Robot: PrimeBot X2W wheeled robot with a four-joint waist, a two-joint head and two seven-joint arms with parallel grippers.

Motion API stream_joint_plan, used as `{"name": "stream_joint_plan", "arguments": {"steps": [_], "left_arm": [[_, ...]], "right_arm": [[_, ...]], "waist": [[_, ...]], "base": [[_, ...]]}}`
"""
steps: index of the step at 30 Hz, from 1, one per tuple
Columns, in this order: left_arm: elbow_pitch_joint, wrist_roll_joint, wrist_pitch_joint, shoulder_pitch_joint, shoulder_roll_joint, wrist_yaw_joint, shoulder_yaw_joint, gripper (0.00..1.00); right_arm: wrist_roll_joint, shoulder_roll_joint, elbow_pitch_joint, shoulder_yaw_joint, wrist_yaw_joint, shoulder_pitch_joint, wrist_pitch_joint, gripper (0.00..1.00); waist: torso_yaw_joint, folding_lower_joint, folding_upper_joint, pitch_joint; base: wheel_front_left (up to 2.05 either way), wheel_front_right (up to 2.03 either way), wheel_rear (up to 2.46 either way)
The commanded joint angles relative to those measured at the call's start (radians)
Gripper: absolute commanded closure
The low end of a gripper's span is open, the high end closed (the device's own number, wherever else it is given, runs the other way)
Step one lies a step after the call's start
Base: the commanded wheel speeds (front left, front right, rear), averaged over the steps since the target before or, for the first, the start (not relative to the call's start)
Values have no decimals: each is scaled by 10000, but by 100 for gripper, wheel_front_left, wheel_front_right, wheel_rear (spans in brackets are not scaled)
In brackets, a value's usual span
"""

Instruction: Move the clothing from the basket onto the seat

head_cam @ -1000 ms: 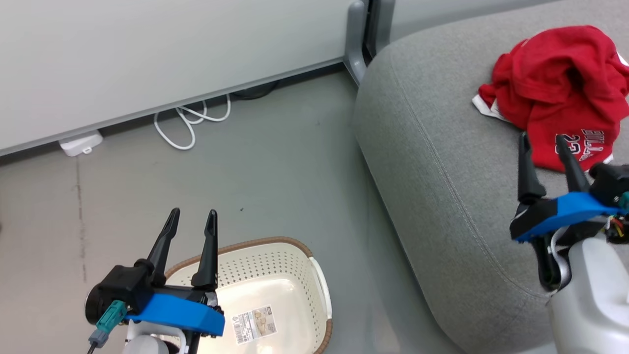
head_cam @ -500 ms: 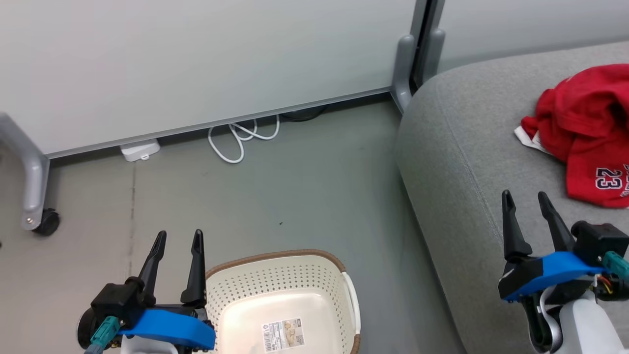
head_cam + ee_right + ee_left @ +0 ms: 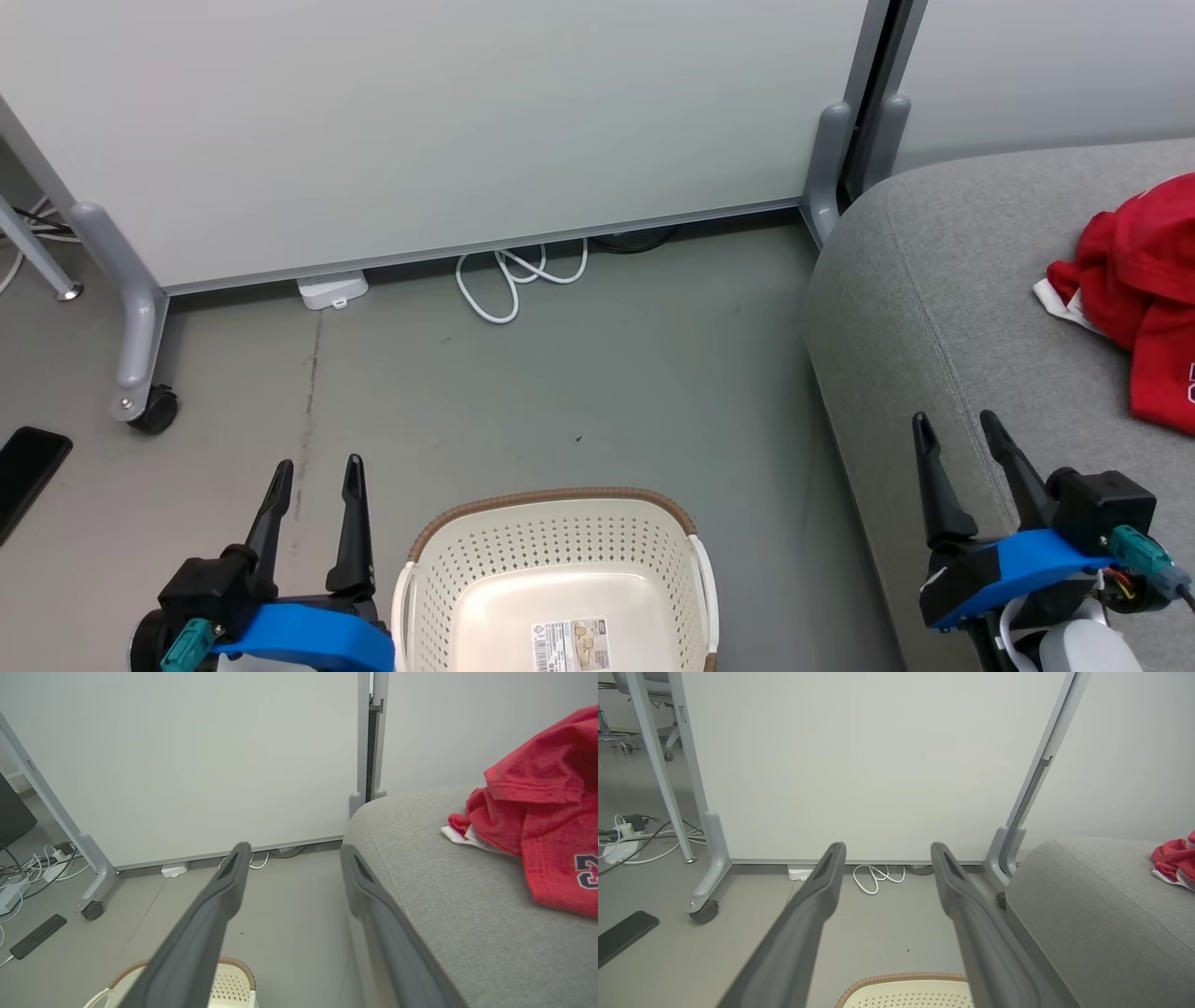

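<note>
The red clothing (image 3: pixel 1144 280) lies bunched on the grey seat (image 3: pixel 934 308) at the right edge of the head view. In the right wrist view the clothing (image 3: pixel 546 812) shows white trim and part of a dark number. The cream basket (image 3: pixel 551 499) stands on the floor at bottom centre, with just a label on its floor. To the left of the basket my left gripper (image 3: pixel 316 467) is open and holds nothing. My right gripper (image 3: pixel 955 420) is open over the seat's front edge, apart from the clothing. In the wrist views both the left gripper (image 3: pixel 887 848) and the right gripper (image 3: pixel 295 848) have nothing between their fingers.
A white partition panel (image 3: pixel 467 131) closes off the back; its grey foot with a caster (image 3: pixel 154 411) stands at the left. A coiled white cable (image 3: pixel 518 280) and a white adapter (image 3: pixel 331 289) lie at its base. A black phone (image 3: pixel 28 462) rests on the floor, far left.
The head camera has swung left, so seat and clothing now sit nearer the right edge. My right gripper, whose fingers reached the clothing before, has drawn back from it. Both grippers stay open.
</note>
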Motion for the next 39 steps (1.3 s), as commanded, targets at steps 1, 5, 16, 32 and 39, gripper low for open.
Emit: {"name": "stream_joint_plan", "arguments": {"steps": [1, 5, 16, 32, 39], "left_arm": [[10, 87, -42, 101, -12, -23, 103, 0], [68, 217, -42, 116, -62, -35, 236, 0], [182, 267, -42, 152, -188, -73, 473, 0], [262, 217, -42, 140, -209, -67, 475, 0], [175, 200, -42, 191, -184, -70, 514, 0]], "right_arm": [[31, 12, -34, 81, 5, 158, -17, 0], [58, 13, 42, 305, 5, 233, -66, 0], [56, 13, 105, 602, 5, 361, -117, 0], [179, 13, 15, 712, 5, 368, -96, 0], [249, 14, -27, 762, 5, 355, -45, 0]], "waist": [[47, 0, -1, -42], [105, 0, -1, -99], [176, 0, -1, -162], [175, 0, -1, -114], [157, 0, -1, -88]], "base": [[0, 0, 0], [0, 0, 0], [0, 0, 0], [0, 0, 0], [0, 0, 0]]}}
